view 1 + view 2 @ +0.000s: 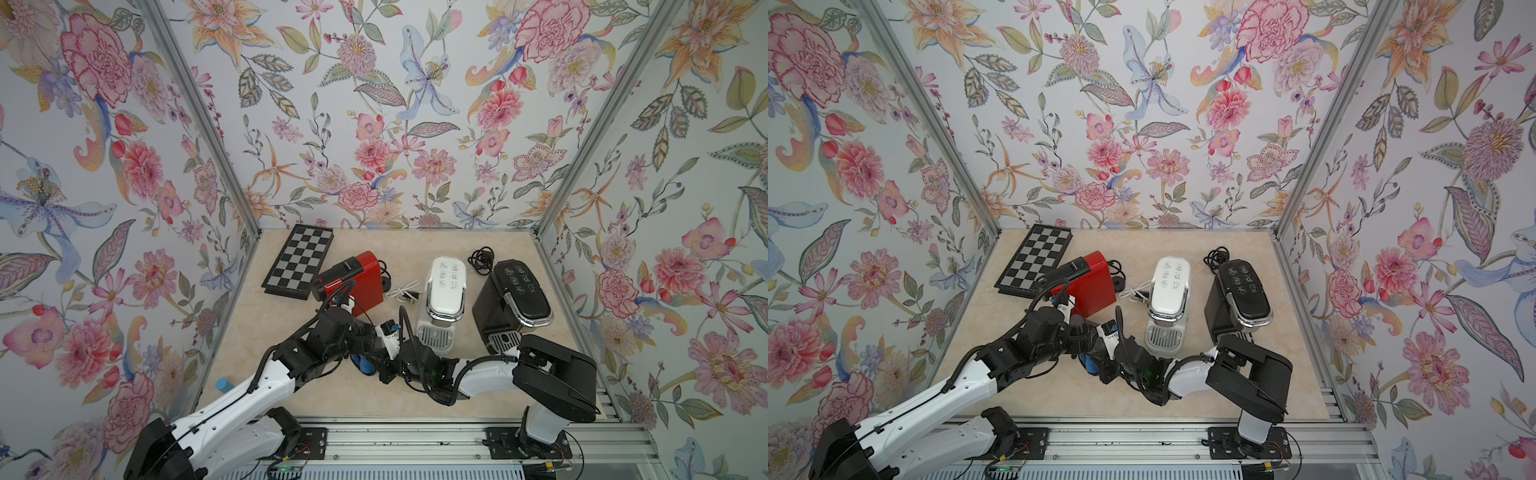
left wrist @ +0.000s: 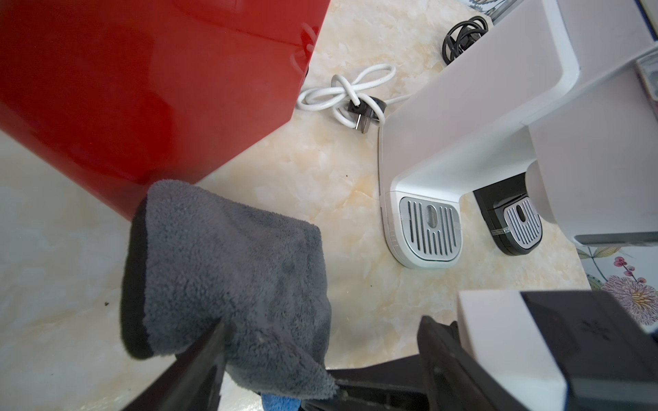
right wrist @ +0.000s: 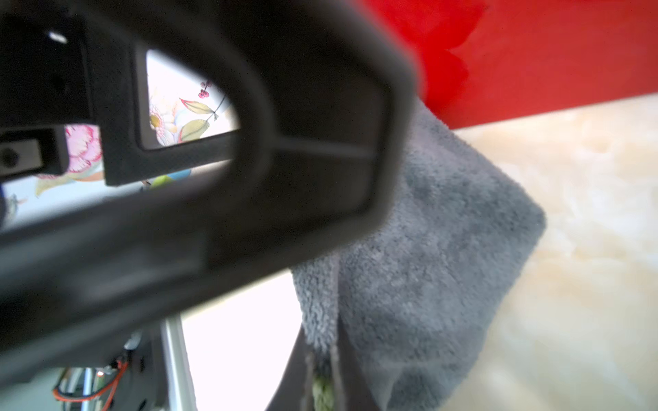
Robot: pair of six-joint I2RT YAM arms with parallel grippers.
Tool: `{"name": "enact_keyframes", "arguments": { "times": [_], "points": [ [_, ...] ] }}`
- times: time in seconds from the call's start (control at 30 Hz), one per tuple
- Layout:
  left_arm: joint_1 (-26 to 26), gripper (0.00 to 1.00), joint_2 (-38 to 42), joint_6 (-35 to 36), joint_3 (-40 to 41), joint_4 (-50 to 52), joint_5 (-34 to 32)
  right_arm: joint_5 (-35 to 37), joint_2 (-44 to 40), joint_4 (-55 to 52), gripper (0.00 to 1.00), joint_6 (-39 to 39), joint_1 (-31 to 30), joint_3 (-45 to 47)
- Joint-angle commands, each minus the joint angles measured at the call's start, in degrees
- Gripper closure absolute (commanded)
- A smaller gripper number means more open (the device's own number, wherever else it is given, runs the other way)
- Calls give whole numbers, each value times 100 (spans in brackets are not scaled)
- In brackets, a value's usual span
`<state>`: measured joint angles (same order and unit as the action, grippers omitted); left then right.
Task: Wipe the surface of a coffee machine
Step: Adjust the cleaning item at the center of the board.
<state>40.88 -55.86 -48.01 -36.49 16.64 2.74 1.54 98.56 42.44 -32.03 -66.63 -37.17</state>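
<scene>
Checker: Cloth, grey microfibre (image 2: 228, 270): location?

Clerk: Item one. Hangs above the table (image 1: 395, 249), just in front of the red coffee machine (image 2: 142, 89), by its near corner. Touching the casing or not: cannot tell. Right gripper (image 3: 322, 356) pinches one edge, jaws pressed together on the pile. Left gripper (image 2: 320, 323) stands spread wide, one finger (image 2: 199, 363) lying along the lower fold, clamping nothing.

Checker: Machines on the table?

Clerk: Three. Red, nearest the cloth. White coffee machine (image 1: 444, 291), middle. Black coffee machine (image 1: 511, 299), far right. Also one chessboard (image 1: 299, 262), one white cable (image 2: 349, 96), two black cables (image 1: 482, 259).

Checker: Progress of wiping?

Clerk: Early, by my reckoning from where I stand. Cloth in grip: done. Cloth pressed to a surface and stroked across it: not yet shown. No casing carries a wiped streak that I can make out. Which machine is meant, the task does not say; red is closest.

Checker: Not accounted for?

Clerk: Cloth itself, hidden under both wrists in both top views. Something blue (image 1: 363, 365) below the grippers, unidentified. Pale blue object (image 1: 222, 384) at the table's left edge, partly covered by the left arm. Right wrist view largely blocked by the blurred body of the left gripper.
</scene>
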Motion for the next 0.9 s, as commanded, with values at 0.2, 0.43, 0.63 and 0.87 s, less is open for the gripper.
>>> {"name": "enact_keyframes", "arguments": {
  "times": [0.2, 0.43, 0.63, 0.87],
  "points": [
    [-266, 18, 371, 2, -69, 168, -293, 533, -540, -523, 100, -332, 475, 404],
    [-799, 18, 903, 40, 76, 224, -356, 717, -776, -794, 100, -181, 458, 372],
    [-820, 18, 1015, 18, 365, 42, -412, 805, -1055, -1043, 79, 36, 321, 284],
    [-894, 17, 1647, 92, 767, -220, -1031, 945, -1984, -1747, 51, 340, 185, 422]
  ]
}}
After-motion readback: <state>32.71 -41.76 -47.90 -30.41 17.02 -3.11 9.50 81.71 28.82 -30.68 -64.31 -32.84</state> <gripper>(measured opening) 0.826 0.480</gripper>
